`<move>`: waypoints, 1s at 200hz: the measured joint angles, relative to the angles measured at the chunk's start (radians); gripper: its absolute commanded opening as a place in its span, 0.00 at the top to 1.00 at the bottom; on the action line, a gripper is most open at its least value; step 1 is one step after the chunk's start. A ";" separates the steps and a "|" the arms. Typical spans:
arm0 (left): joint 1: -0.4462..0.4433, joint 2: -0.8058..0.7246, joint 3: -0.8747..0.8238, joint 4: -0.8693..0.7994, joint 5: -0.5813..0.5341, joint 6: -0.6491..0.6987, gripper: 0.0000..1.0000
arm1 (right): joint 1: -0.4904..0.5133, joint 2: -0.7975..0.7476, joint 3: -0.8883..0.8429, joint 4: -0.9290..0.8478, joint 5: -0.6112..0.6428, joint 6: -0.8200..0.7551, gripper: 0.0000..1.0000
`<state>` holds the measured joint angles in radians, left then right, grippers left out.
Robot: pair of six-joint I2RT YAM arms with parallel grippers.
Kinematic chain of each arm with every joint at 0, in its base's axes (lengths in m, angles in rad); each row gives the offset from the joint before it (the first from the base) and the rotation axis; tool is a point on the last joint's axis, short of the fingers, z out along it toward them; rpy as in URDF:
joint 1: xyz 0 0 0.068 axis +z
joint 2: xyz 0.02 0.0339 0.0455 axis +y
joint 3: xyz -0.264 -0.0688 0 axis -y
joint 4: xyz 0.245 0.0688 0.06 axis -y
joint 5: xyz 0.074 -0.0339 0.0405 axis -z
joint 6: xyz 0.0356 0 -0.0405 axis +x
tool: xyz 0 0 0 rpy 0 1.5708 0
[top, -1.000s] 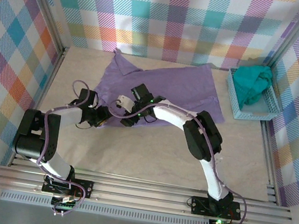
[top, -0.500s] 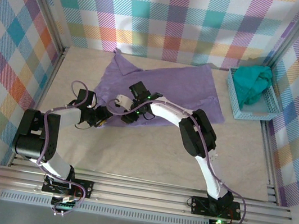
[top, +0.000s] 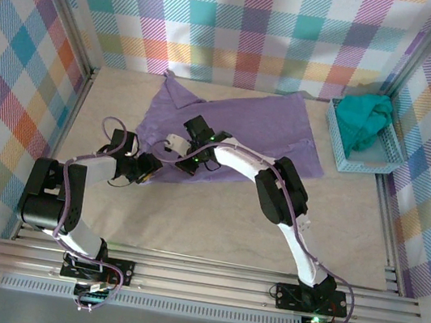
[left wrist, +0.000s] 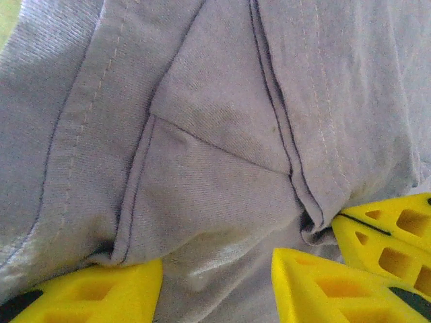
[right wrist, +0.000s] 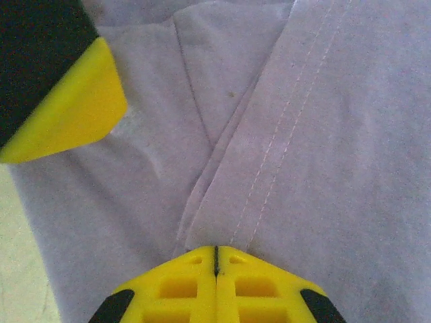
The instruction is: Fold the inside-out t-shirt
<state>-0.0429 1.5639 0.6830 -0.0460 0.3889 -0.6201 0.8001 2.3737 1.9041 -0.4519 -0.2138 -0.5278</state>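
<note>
The inside-out t-shirt (top: 241, 129) lies spread out, lavender, across the back middle of the table. My right gripper (top: 173, 151) reaches over its near-left edge. In the right wrist view its fingertips (right wrist: 215, 250) are pressed together on a stitched hem fold of the t-shirt (right wrist: 316, 134). My left gripper (top: 149, 169) sits just beside it on the same edge. In the left wrist view the left gripper (left wrist: 215, 282) stands open with creased t-shirt cloth (left wrist: 215, 168) lying between its yellow fingers (left wrist: 94, 293). The right gripper's fingers (left wrist: 390, 235) touch the cloth close by.
A light blue basket (top: 339, 144) stands at the back right with a teal-green garment (top: 366, 120) in it. Plaid walls close off the back and both sides. Bare tabletop (top: 205, 225) runs in front of the shirt to the arm bases.
My right gripper has shut on the shirt's hem and shifted a little to the left. The left arm has not moved.
</note>
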 measured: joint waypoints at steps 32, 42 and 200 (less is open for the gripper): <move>0.000 0.000 -0.001 0.002 0.001 0.000 0.52 | -0.022 -0.008 -0.018 0.038 -0.013 0.082 1.00; 0.000 0.000 -0.002 0.004 0.002 0.000 0.52 | -0.037 -0.013 -0.018 0.050 -0.023 0.113 1.00; 0.001 0.016 0.025 -0.010 0.016 0.011 0.49 | -0.310 0.018 0.150 -0.217 0.185 0.650 0.56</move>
<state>-0.0422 1.5803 0.7082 -0.0563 0.4049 -0.6086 0.4900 2.3913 2.0541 -0.6689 -0.0284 0.1223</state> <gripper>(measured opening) 0.509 0.421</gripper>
